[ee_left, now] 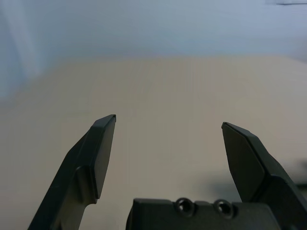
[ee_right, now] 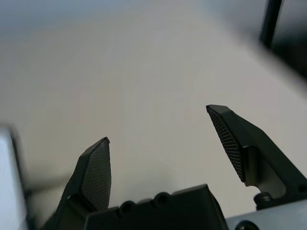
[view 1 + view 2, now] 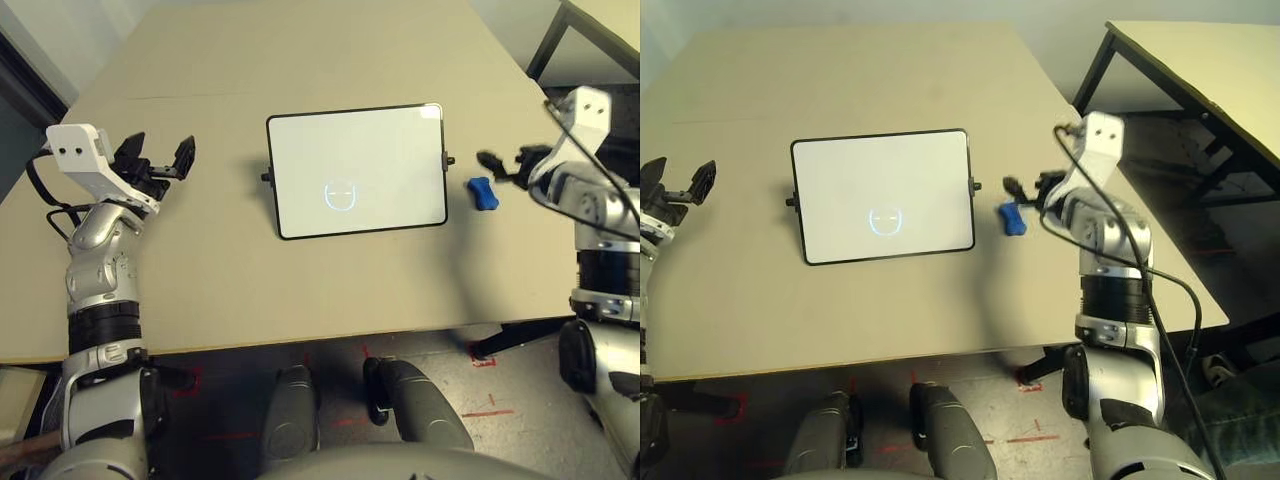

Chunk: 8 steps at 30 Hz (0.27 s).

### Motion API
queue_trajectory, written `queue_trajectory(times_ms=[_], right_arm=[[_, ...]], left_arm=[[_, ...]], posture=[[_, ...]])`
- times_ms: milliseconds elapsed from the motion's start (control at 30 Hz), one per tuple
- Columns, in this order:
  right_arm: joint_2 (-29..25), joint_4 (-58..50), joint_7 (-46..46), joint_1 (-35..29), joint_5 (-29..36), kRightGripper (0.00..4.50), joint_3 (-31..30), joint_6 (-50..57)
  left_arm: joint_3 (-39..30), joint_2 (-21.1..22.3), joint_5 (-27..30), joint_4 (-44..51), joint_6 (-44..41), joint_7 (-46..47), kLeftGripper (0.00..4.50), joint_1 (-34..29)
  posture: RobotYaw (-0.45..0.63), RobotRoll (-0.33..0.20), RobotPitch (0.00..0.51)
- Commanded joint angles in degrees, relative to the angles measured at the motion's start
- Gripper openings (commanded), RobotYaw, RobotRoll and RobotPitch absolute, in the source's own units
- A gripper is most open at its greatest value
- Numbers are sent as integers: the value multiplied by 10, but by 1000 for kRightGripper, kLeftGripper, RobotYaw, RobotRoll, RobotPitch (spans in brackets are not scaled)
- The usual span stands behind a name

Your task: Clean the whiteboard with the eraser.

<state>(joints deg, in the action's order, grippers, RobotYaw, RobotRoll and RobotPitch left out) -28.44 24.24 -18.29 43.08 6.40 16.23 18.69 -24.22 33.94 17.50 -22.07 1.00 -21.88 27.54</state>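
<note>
The whiteboard (image 3: 380, 150) stands tilted in the middle of the tan table (image 3: 220, 260). It is white with a thin black frame and small side knobs. I see a bluish ring glare on it and no marks. The eraser (image 3: 482, 193), a small blue block, rests on the table just right of the board's right edge. My right gripper (image 3: 495, 168) hovers close above and beside the eraser, open, with nothing between its fingers (image 2: 98, 175). My left gripper (image 3: 160, 150) stands open and empty over the table, well left of the board.
A second table with black legs (image 3: 1200, 70) stands off to the right, beyond a gap. The tan table's front edge (image 3: 300, 345) runs close to my body, with red tape marks on the floor (image 3: 485, 360) below it.
</note>
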Motion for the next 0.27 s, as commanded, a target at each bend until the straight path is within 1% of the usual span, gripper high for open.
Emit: queue_trajectory(times_ms=[33,133,267], right_arm=[[3,149,6,-6,0,4458,22,-194],[-3,260,8,5,1,4458,25,-291],[-7,363,-2,19,1,4458,19,-360]], left_arm=[[-19,13,-24,-44,49,29,4500,-6],[-32,22,-32,-73,80,48,4500,-11],[-45,45,-27,-146,103,43,4500,-17]], posture=[[-13,0,111],[-5,0,108],[-3,0,97]])
